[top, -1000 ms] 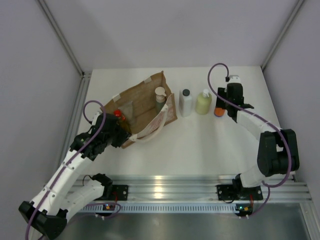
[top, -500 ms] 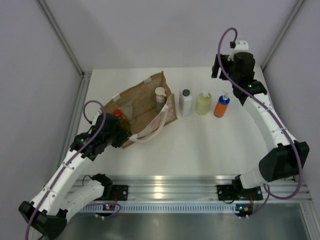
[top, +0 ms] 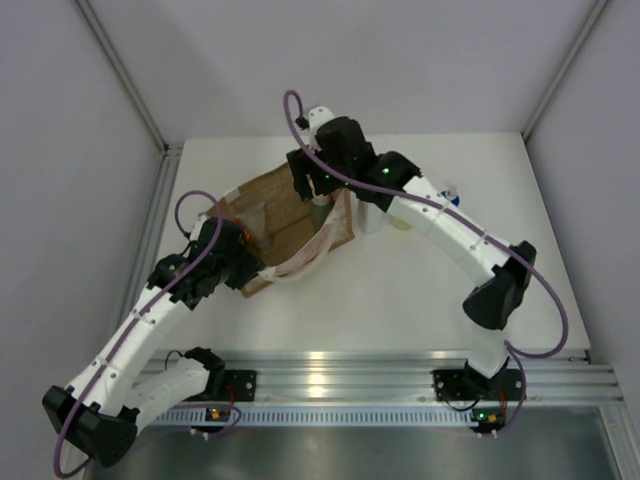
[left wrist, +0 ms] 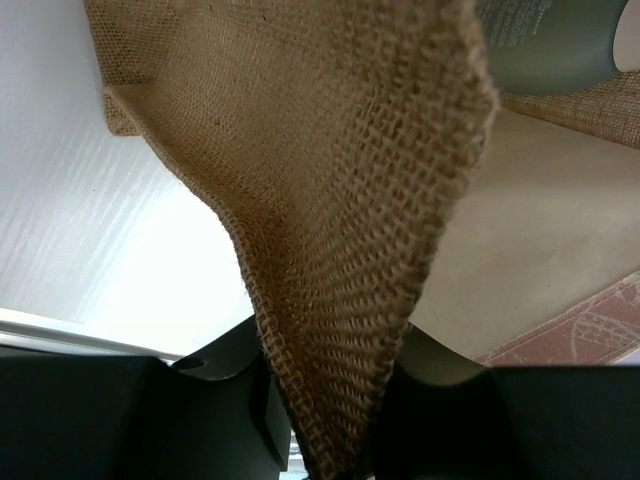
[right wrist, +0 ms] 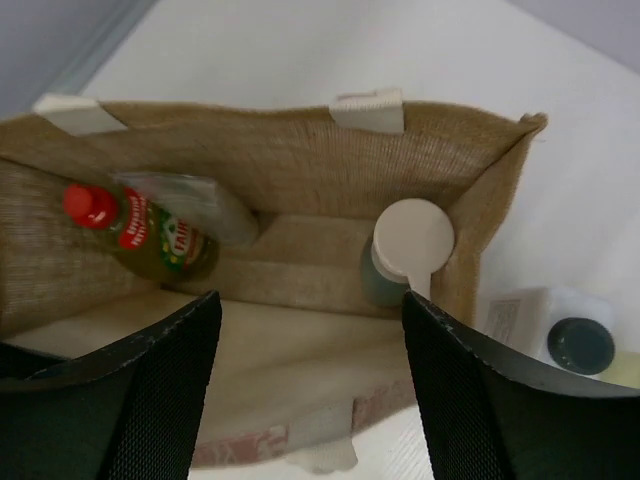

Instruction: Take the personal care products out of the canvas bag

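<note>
From above, the bag (top: 280, 205) lies open with the left gripper (top: 238, 250) at its near-left edge. The right gripper (top: 312, 182) hangs over its far end.

The left wrist view shows that gripper clenched on a fold of the bag's jute wall, pinning it. A grey-green pump bottle (left wrist: 550, 40) shows inside the bag, beyond the fold.

The right wrist view looks down into the bag, the fingers (right wrist: 150, 400) spread wide with nothing between them. Two products remain inside: the pump bottle upright in the right-hand corner and a yellow red-capped bottle (right wrist: 150, 235) standing against the left wall. A white bottle (right wrist: 545, 325) stands outside, just right of the bag.

This looks like the reach for the next product, probably the pump bottle. The next move calls for lowering straight in, clear of the bag's wall, and closing around the bottle's body below the pump head while the left keeps the bag pinned.
</note>
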You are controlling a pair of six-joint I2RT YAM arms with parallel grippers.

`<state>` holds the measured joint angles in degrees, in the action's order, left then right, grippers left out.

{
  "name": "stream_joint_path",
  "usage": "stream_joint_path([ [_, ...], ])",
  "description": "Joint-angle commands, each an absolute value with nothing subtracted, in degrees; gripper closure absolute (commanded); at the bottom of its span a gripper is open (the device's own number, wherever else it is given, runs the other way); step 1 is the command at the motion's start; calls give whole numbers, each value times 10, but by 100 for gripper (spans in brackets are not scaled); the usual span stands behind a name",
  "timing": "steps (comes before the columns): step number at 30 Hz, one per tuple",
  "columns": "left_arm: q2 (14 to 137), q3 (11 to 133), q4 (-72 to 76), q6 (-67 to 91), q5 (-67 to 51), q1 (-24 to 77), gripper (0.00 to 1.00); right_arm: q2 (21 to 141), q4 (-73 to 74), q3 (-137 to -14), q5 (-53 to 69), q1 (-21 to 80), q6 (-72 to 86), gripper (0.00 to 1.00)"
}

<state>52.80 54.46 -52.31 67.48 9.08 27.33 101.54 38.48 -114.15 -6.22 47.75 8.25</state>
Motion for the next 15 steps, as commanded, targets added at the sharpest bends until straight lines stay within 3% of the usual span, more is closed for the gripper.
stream_joint_path([
  [1,531,572,-512,655,102,273,66,1081,471,-1212,-105,497,98,30],
  [9,541,573,-512,645,98,273,65,1153,508,-1265,-248,508,95,26],
  [15,546,573,-512,643,98,274,65,1181,505,-1278,-260,494,70,22],
])
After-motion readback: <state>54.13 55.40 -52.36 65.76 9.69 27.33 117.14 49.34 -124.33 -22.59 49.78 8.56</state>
